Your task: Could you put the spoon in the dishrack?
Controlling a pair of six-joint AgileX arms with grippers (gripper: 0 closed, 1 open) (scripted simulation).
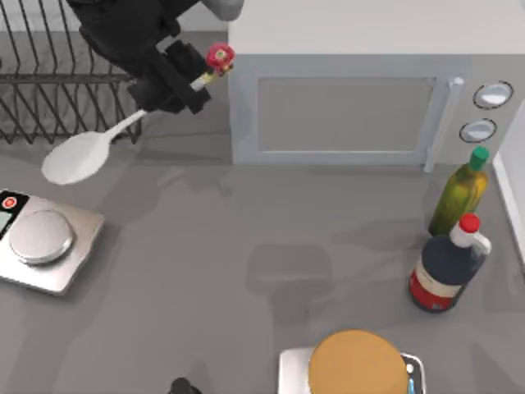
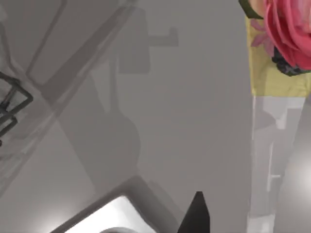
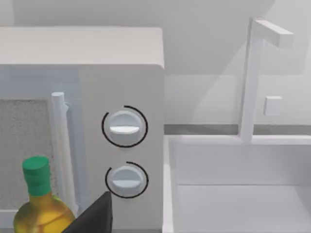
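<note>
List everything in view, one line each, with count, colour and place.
spoon: 1, white with red-pink ball end, held above the table at top view's left, beside the dishrack
dishrack: 1, black wire, far left
microwave: 1, grey, far centre
kitchen scale: 1, silver, left edge
oil bottle: 1, yellow-green, green cap, right
dark bottle: 1, red label, white neck, right
second kitchen scale: 1, tan plate, near edge
sink: 1, white, beside microwave
left gripper: 1, black, shut on spoon handle

Kitchen counter: microwave [image 1: 344, 107], sink [image 3: 238, 184], oil bottle [image 1: 459, 193].
</note>
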